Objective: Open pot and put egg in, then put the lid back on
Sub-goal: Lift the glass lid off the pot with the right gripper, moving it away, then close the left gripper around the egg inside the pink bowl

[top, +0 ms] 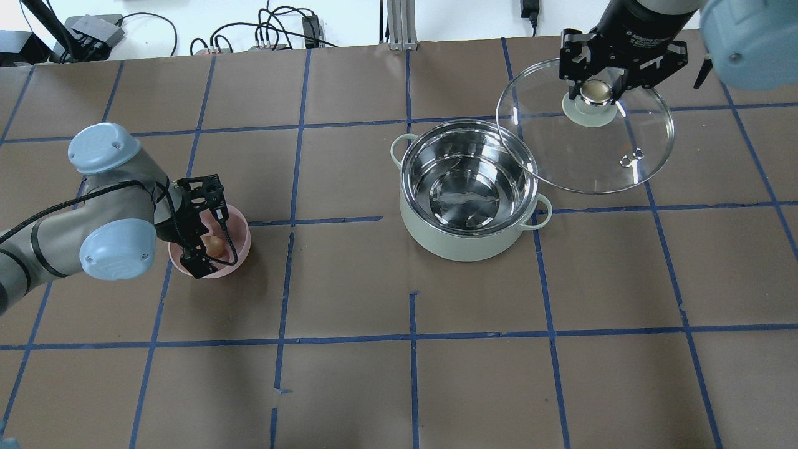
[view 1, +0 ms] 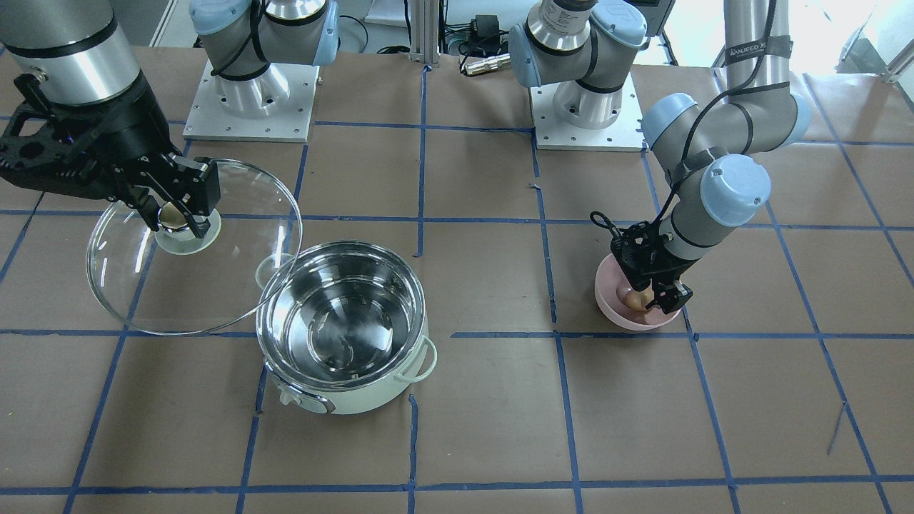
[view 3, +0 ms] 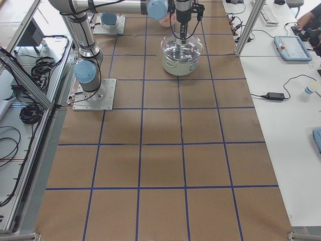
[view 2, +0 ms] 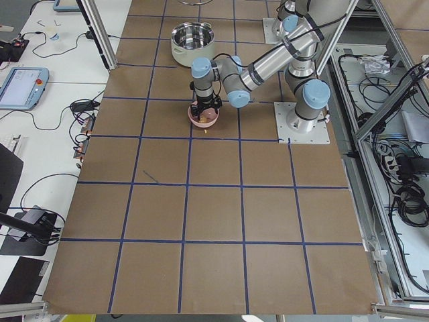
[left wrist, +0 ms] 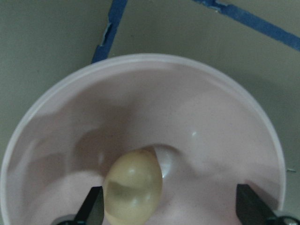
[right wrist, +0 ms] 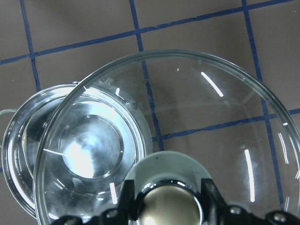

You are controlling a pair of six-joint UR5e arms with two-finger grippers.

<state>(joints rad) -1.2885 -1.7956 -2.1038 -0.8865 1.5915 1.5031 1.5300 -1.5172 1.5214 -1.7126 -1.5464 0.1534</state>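
Note:
The mint-green pot (top: 461,240) stands open on the table, its steel inside empty; it also shows in the front view (view 1: 343,400). My right gripper (top: 596,87) is shut on the gold-topped knob (right wrist: 171,206) of the glass lid (top: 592,156). It holds the lid tilted in the air beside the pot, with the lid's edge overlapping the pot's rim (view 1: 214,285). My left gripper (left wrist: 171,208) is open and low inside a pink bowl (left wrist: 187,108). Its fingers stand either side of the brown egg (left wrist: 133,187), which lies against one finger (left wrist: 93,206).
The pink bowl (top: 240,234) sits about two tape squares from the pot, on the left arm's side. Both arm bases (view 1: 250,100) stand on the robot's edge of the table. The brown paper table cover has a blue tape grid (top: 411,337).

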